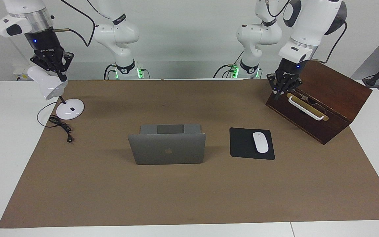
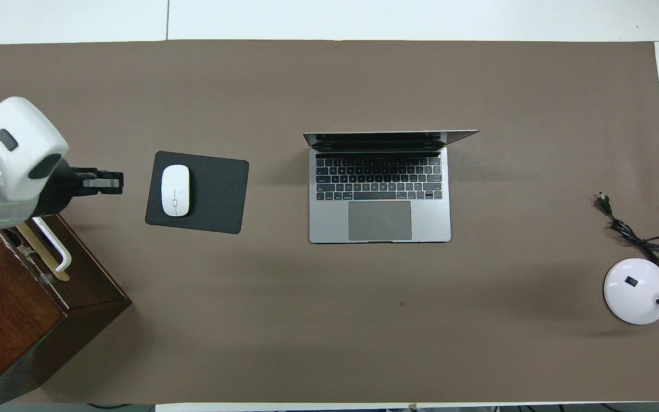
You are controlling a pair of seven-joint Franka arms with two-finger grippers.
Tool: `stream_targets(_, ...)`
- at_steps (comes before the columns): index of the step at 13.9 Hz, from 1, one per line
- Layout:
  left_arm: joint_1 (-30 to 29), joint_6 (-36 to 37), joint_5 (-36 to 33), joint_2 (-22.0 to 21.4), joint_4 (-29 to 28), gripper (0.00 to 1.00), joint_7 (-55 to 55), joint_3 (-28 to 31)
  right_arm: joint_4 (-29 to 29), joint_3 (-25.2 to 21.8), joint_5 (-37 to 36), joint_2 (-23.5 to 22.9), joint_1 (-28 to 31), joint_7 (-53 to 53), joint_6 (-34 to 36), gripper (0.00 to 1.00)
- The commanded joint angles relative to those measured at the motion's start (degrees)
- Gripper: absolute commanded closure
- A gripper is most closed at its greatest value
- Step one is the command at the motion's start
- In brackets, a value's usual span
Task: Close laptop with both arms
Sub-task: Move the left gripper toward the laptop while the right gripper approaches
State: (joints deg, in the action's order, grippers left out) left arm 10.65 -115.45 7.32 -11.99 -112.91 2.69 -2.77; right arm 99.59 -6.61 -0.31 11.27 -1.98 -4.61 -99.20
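The silver-grey laptop [image 1: 168, 148] stands open in the middle of the brown mat, its lid upright with the apple logo turned away from the robots. Its keyboard and trackpad show in the overhead view [image 2: 380, 194]. My left gripper [image 1: 279, 94] is shut and empty. It hangs over the corner of the wooden box beside the white handle, and it also shows in the overhead view [image 2: 103, 183]. My right gripper [image 1: 63, 77] is shut and empty, up in the air over the white desk lamp. Both grippers are well apart from the laptop.
A black mouse pad [image 1: 243, 144] with a white mouse [image 1: 261, 142] lies beside the laptop toward the left arm's end. A dark wooden box [image 1: 327, 98] with a white handle stands there too. A white desk lamp [image 1: 69, 108] and its cable [image 2: 632, 234] are at the right arm's end.
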Motion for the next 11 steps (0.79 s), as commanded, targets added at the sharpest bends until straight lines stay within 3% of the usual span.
stream_targets(1, 4.27, -9.67, 1.56, -5.23, -10.37, 1.0, 0.82, 0.48, 0.7, 2.2, -0.48, -2.12, -1.09, 5.47, -4.32, 1.0)
stream_targets(7, 15.26, -31.2, 2.79, -6.47, -24.18, 1.0, 2.85, 0.48, 0.0, 2.39, 0.13, -8.01, -5.65, 9.0, -14.77, 1.0)
stream_targets(11, 21.59, -46.4, 2.88, -2.8, -30.34, 1.0, 3.2, 0.48, -1.05, 2.39, -0.13, -11.26, -12.94, 16.01, -22.16, 1.0)
